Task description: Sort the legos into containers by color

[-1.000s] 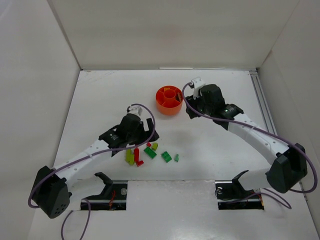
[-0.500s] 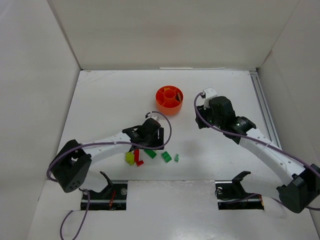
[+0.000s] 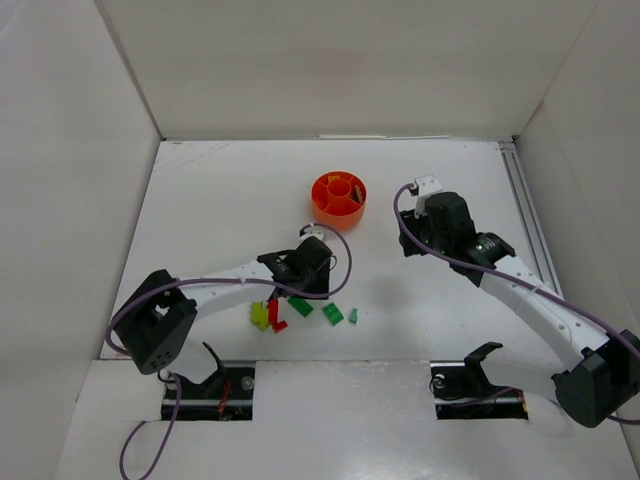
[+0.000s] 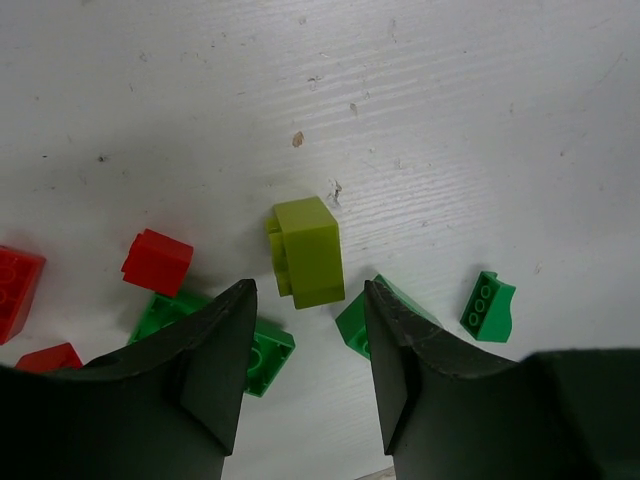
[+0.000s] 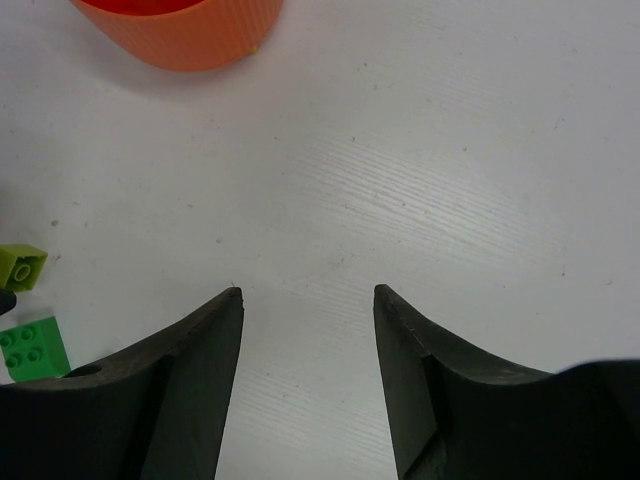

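Note:
The legos lie in a loose cluster near the front middle: red (image 3: pixel 273 310), yellow-lime (image 3: pixel 260 316) and green (image 3: pixel 332 314) bricks. My left gripper (image 4: pixel 308 285) is open just above them. A lime brick (image 4: pixel 305 250) lies partly between its tips, with a gap on both sides. Red (image 4: pixel 157 262) and green (image 4: pixel 262 350) bricks lie beside the fingers, and a small green one (image 4: pixel 488 305) to the right. The orange dish (image 3: pixel 320 213) stands further back with small pieces in its compartments. My right gripper (image 5: pixel 309 290) is open over bare table, right of the dish (image 5: pixel 180 35).
White walls close in the table on the left, back and right. A rail (image 3: pixel 525 215) runs along the right edge. In the right wrist view a lime brick (image 5: pixel 20 265) and a green brick (image 5: pixel 32 347) show at the far left.
My left gripper has moved right and down over the brick cluster, and its jaws have narrowed. My right gripper has drawn back from the dish toward the right.

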`<state>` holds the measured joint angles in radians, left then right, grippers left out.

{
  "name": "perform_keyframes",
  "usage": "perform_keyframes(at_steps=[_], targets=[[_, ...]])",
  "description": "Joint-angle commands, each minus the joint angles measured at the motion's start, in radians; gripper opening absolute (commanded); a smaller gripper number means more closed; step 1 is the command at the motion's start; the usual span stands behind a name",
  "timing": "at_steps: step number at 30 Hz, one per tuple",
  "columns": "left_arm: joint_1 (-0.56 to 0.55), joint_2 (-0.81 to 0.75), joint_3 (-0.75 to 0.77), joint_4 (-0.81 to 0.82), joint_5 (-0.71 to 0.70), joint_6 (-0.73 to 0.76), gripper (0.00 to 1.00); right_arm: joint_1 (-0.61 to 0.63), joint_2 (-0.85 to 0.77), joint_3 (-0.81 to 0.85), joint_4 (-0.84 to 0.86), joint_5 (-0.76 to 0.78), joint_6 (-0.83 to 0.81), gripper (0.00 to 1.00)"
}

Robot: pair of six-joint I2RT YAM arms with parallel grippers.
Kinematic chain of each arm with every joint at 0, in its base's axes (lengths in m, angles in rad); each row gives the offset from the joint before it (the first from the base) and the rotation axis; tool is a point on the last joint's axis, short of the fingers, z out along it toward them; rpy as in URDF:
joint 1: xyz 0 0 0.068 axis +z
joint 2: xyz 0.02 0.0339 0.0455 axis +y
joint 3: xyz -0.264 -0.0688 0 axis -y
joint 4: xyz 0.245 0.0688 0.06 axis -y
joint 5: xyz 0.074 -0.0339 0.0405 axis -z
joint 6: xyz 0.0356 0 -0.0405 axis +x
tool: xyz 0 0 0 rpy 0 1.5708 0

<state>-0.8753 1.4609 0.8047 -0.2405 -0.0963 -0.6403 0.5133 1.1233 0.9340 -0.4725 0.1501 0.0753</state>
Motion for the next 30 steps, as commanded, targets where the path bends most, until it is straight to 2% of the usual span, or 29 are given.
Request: perform_keyframes(at_steps=[1,3,9,13,16,17,20,26,30], targets=[[-0.005,0.003,0.05,-0.029,-0.034,-0.01,0.44,-0.009,-0.023,0.002,0.003,0.006,-0.003,0.6],[-0.005,0.003,0.06,-0.029,-0.043,-0.01,0.47,-0.009,-0.023,-0.008,0.003,0.006,-0.003,0.6],[-0.005,0.036,0.082,-0.04,-0.052,-0.01,0.47,-0.009,-0.023,-0.008,0.003,0.006,-0.003,0.6],[-0.016,0.059,0.103,-0.049,-0.062,-0.01,0.4,-0.018,-0.023,-0.008,0.003,0.006,-0.003,0.6],[-0.016,0.069,0.103,-0.06,-0.062,-0.01,0.4,-0.027,-0.023,-0.008,0.003,0.006,-0.003,0.6],[-0.016,0.069,0.103,-0.06,-0.062,-0.01,0.37,-0.027,-0.023,-0.008,0.003,0.006,-0.003,0.6],[-0.016,0.069,0.103,-0.06,-0.062,-0.01,0.33,-0.036,-0.023,-0.008,0.003,0.006,-0.003,0.6],[-0.016,0.058,0.128,-0.074,-0.08,-0.022,0.14,-0.045,-0.023,-0.008,0.003,0.006,-0.012,0.6],[-0.016,-0.002,0.178,-0.083,-0.137,-0.022,0.13,-0.045,-0.033,-0.008,0.003,0.006,-0.012,0.6]])
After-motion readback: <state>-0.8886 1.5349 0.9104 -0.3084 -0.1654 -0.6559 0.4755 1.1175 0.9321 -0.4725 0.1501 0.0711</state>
